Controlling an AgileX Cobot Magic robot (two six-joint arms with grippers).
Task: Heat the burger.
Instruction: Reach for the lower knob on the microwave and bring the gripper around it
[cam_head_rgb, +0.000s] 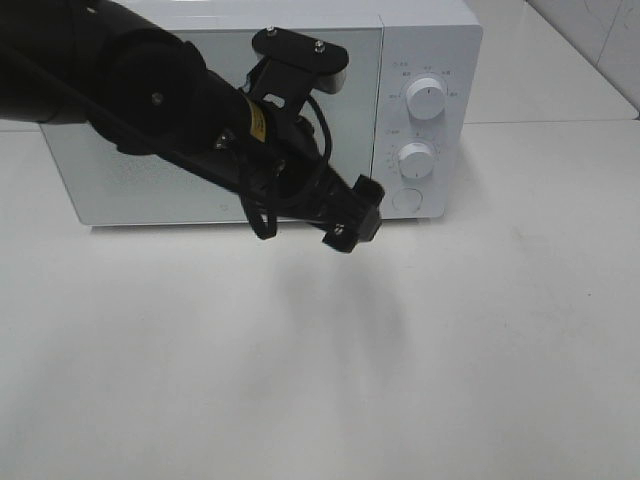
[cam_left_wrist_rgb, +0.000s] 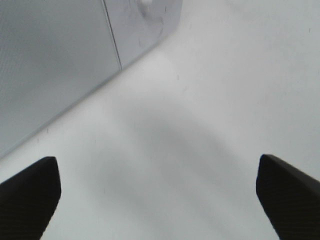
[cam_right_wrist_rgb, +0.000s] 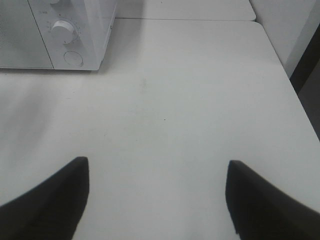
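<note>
The burger is out of view in every frame. A white microwave (cam_head_rgb: 200, 120) stands at the back of the table with its door shut. My left arm reaches across in front of the door, and my left gripper (cam_head_rgb: 355, 220) hangs just above the table near the door's lower right corner. In the left wrist view my left gripper (cam_left_wrist_rgb: 157, 165) is open, its dark fingers (cam_left_wrist_rgb: 30, 195) wide apart with only bare table between them. My right gripper (cam_right_wrist_rgb: 156, 165) is also open and empty, over the table to the right of the microwave (cam_right_wrist_rgb: 70, 30).
The microwave's control panel carries an upper knob (cam_head_rgb: 427, 100), a lower knob (cam_head_rgb: 416, 158) and a round button (cam_head_rgb: 407, 200). White tabletop (cam_head_rgb: 320, 380) stretches in front. The table's right edge (cam_right_wrist_rgb: 285, 70) borders a dark gap.
</note>
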